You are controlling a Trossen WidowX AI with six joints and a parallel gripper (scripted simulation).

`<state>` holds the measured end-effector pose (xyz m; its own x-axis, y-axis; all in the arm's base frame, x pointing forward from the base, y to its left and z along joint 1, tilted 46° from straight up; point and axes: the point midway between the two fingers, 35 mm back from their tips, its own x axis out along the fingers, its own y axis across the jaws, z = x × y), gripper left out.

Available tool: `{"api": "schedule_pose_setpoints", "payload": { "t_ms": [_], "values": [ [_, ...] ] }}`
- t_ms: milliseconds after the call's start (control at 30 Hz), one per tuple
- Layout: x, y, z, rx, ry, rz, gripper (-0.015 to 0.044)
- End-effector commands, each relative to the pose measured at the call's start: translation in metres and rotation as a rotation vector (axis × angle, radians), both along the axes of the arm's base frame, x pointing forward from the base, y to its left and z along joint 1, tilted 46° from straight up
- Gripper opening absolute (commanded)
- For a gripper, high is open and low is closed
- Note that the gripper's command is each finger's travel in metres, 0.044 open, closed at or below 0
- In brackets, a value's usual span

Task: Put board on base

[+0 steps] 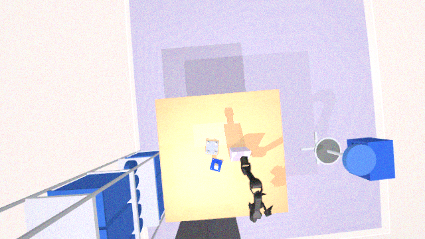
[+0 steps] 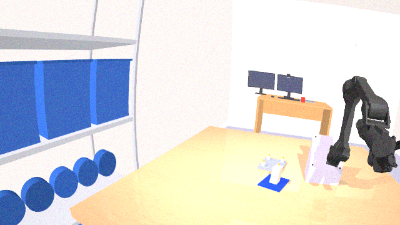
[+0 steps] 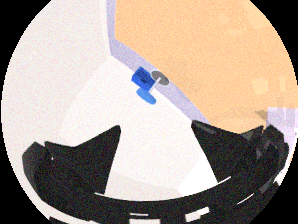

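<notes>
"How does the pincer [image 1: 268,212] [image 3: 156,127] look?"

"Its fingers stand wide apart with nothing between them, well away from the board."

"And past it?"

"The black arm [image 1: 255,186] [image 2: 345,125] bends over the counter [image 1: 186,192] [image 2: 175,178] [image 3: 200,50], reaching from beside a pale block [image 1: 240,154] [image 2: 322,159]."

"Where's the blue board [image 1: 212,166] [image 2: 268,184]?"

"Lying flat on the counter, just beside the grey base [image 1: 212,147] [image 2: 269,164]. Its pale handle [image 1: 216,165] [image 2: 275,174] points up."

"So it isn't on the posts?"

"No. The base stands separately, gold pins showing on top."

"Any brands or labels to read?"

"I can't read any. The blue bins [image 2: 67,97] on the shelves [image 2: 135,94] look plain, the two monitors [image 2: 261,80] [image 2: 290,84] show dark screens, and the red thing [image 2: 303,99] on the desk [image 2: 290,109] is too small to tell."
</notes>
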<state>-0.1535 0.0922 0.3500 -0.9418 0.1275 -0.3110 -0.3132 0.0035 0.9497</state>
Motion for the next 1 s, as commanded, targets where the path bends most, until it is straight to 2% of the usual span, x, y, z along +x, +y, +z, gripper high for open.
{"api": "schedule_pose_setpoints", "payload": {
  "t_ms": [0,167,300,500,733,967],
  "values": [
    [0.022,0.048,-0.017,-0.048,-0.056,-0.187,0.044],
    [0.063,0.097,-0.037,-0.092,-0.112,-0.388,0.044],
    [0.113,0.129,-0.059,-0.134,-0.16,-0.558,0.044],
    [0.202,0.148,-0.095,-0.219,-0.215,-0.794,0.044],
    [0.302,0.123,-0.14,-0.342,-0.237,-1.037,0.044],
    [0.38,0.056,-0.189,-0.47,-0.209,-1.25,0.044]
  ]
}}
